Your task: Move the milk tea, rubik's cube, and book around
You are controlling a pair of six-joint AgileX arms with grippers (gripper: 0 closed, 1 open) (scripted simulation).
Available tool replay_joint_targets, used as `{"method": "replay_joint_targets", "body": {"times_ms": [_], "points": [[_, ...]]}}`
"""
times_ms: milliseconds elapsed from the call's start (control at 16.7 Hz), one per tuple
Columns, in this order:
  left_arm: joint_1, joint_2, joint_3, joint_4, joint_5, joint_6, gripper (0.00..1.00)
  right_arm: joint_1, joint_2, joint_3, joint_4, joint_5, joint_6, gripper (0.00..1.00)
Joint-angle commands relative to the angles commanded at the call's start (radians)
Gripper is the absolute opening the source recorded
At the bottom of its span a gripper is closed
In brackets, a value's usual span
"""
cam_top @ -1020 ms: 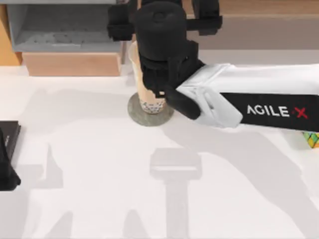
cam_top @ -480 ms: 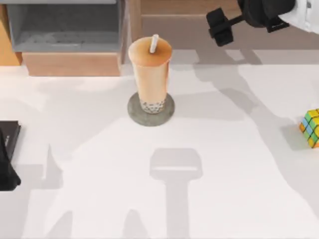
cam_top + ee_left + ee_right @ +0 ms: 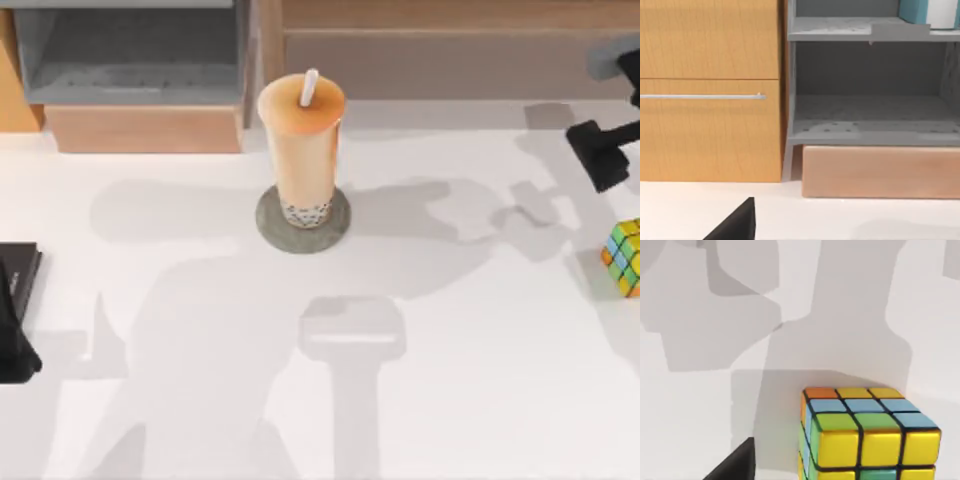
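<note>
The milk tea [image 3: 302, 150], a tall orange-tan cup with a white straw, stands upright on a round grey coaster [image 3: 340, 225] at the back middle of the table. Nothing is touching it. The rubik's cube [image 3: 624, 257] sits at the table's right edge. My right gripper [image 3: 603, 152] hovers just behind the cube and holds nothing. In the right wrist view the rubik's cube [image 3: 865, 432] lies close below, with one black fingertip [image 3: 735, 466] off to its side. The book [image 3: 913, 10], flat and black, lies at the table's left edge. My left gripper [image 3: 12, 335] is parked at the left edge.
A grey open shelf unit [image 3: 130, 60] and a wooden block [image 3: 145, 130] stand at the back left. A wooden cabinet [image 3: 710, 90] with a drawer handle is beside the shelf. A flat black book [image 3: 25, 265] lies at the left edge.
My right gripper let go of the milk tea, rose, and swung right across the back of the table to above the rubik's cube. The cup stayed on the coaster.
</note>
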Motion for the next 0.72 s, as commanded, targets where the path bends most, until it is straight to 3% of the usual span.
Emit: {"method": "replay_joint_targets", "body": {"times_ms": [240,720], "points": [[0.000,0.000,0.000,0.000,0.000,0.000,1.00,-0.080,0.000,-0.026,-0.116,-0.090,-0.026,1.00],[0.000,0.000,0.000,0.000,0.000,0.000,1.00,-0.084,0.005,-0.041,-0.108,-0.098,-0.025,1.00]]}}
